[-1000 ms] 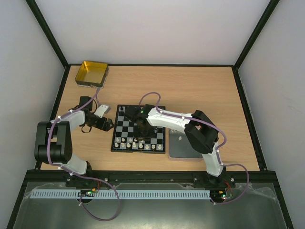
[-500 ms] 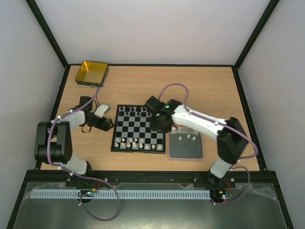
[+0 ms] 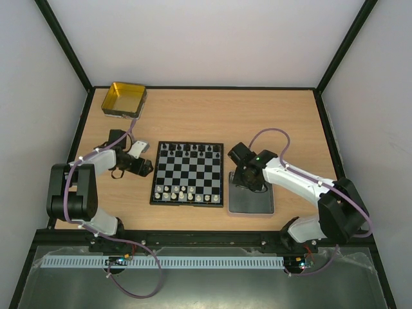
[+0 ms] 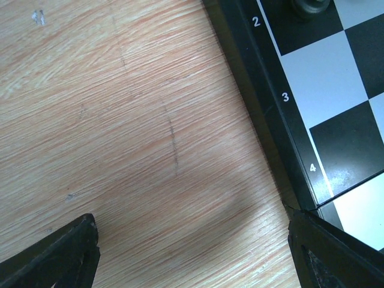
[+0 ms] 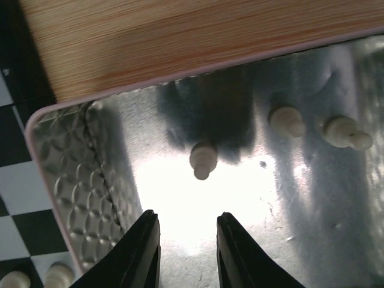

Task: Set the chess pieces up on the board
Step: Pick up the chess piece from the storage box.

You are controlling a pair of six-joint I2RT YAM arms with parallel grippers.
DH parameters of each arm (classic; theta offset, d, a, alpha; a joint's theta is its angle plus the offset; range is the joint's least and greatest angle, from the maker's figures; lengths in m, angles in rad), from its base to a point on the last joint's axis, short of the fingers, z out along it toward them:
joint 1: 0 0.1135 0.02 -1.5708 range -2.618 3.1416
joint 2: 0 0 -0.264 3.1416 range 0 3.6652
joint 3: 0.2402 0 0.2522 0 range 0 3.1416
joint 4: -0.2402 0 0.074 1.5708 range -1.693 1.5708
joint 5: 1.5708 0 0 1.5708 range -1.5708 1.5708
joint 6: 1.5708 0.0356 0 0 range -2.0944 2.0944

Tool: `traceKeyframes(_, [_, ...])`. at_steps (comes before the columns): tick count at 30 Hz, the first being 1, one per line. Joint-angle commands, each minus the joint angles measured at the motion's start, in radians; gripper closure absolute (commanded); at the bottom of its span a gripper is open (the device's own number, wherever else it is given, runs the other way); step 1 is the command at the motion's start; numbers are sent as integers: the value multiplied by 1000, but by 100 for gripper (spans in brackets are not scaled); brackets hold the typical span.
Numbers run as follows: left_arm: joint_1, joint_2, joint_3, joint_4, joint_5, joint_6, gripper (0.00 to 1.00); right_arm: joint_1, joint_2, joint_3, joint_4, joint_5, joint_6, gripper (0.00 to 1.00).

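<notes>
Right gripper (image 5: 188, 225) sat narrowly parted, empty, above metal tray (image 5: 312, 228); white pawn (image 5: 203, 159) could squirt sideways if jaws closed off-centre. Left gripper (image 4: 192, 240) gaped, empty.

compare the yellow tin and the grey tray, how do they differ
The yellow tin sits far left, apart from the board; the grey tray lies beside the board's right edge. The yellow tin shows no pieces inside; the grey tray holds white pieces. The right gripper hovers over the grey tray, none over the yellow tin. Both are shallow, open-topped containers.
</notes>
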Motion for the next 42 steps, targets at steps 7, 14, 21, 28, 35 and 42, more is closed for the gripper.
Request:
traceKeyframes(7, [-4, 17, 4, -18, -21, -10, 14, -81, 45, -22, 47, -25, -72, 75])
traceKeyframes(14, [-4, 27, 7, -20, -18, -7, 14, -83, 94, -38, 79, -53, -84, 77])
traceKeyframes(21, [-4, 34, 11, -24, -16, -7, 14, -89, 125, -39, 96, -50, -95, 81])
traceKeyframes(28, [-5, 37, 12, -26, -13, -6, 14, -104, 129, -51, 100, -42, -104, 84])
traceKeyframes(35, [-5, 31, 10, -25, -12, -5, 14, -109, 133, -62, 103, -48, -115, 92])
traceKeyframes(42, [-5, 31, 10, -26, -10, -5, 14, -109, 77, 4, 3, -7, -129, 94])
